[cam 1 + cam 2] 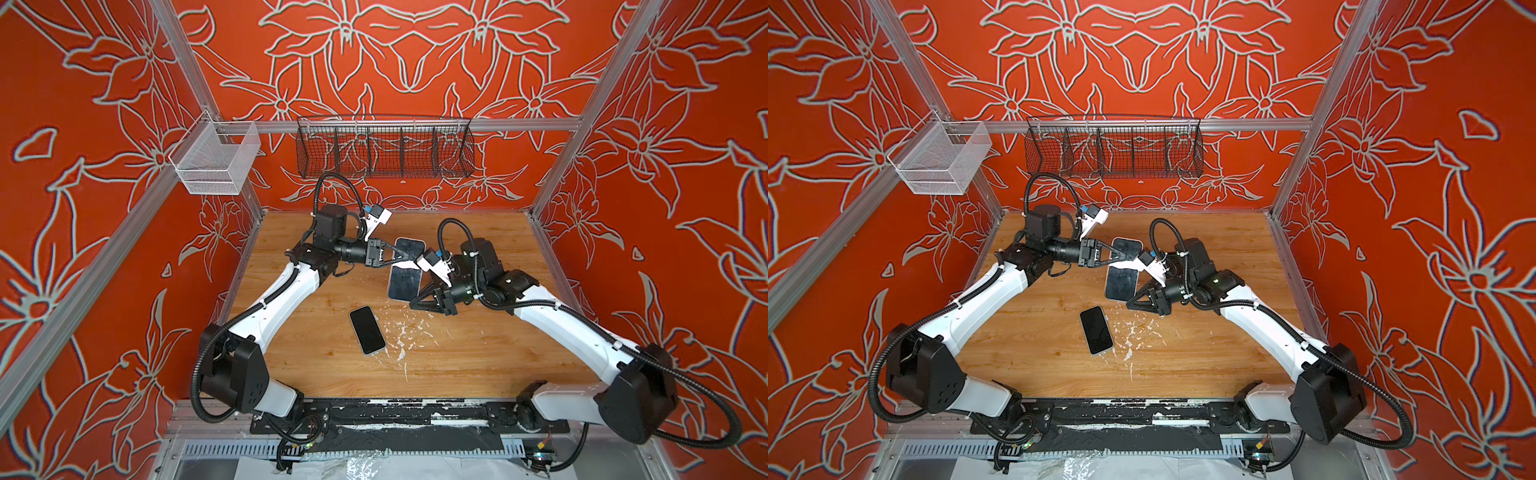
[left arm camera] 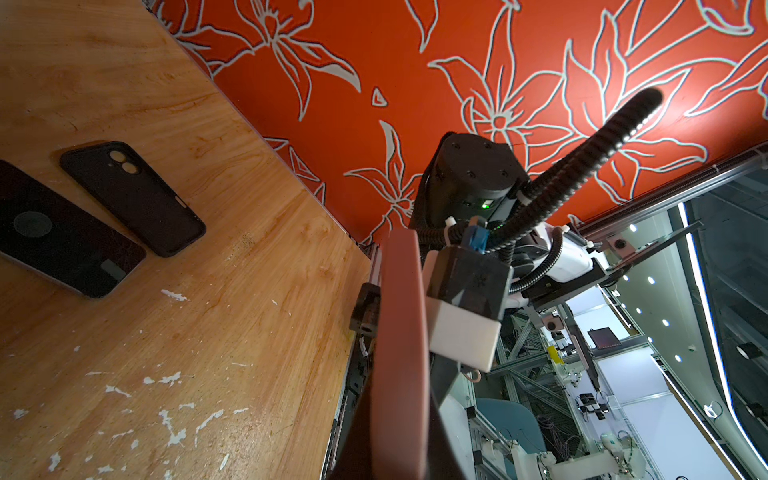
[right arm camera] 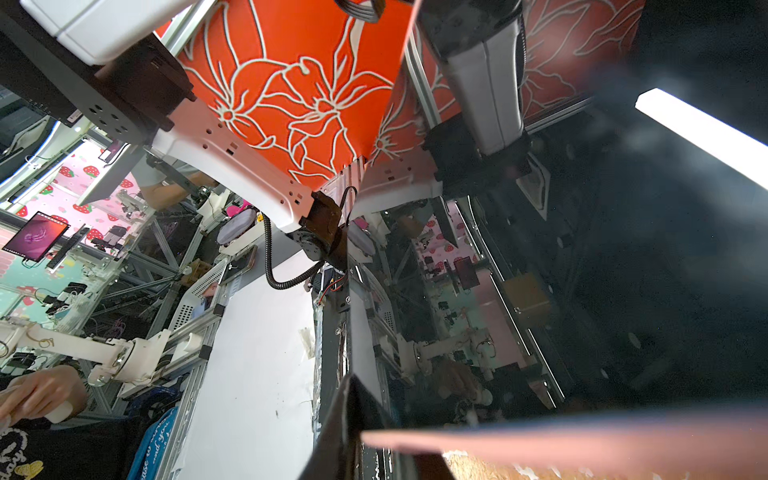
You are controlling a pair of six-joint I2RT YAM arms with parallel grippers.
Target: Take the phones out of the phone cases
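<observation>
Wooden table (image 1: 478, 353), cased phone (image 1: 403, 284) clamped in left jaws, right jaws at its corner, grip unclear.

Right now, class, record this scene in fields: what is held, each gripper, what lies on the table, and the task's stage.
held: phone, screen up, in a pink case, raised above the table
left gripper: shut on the pink case's edge
right gripper: at the phone's near corner; grip unclear
loose on table: second phone, screen up, nearer the front
left wrist view: empty black case and dark phone lying side by side
stage: phone appears still in its case
</observation>
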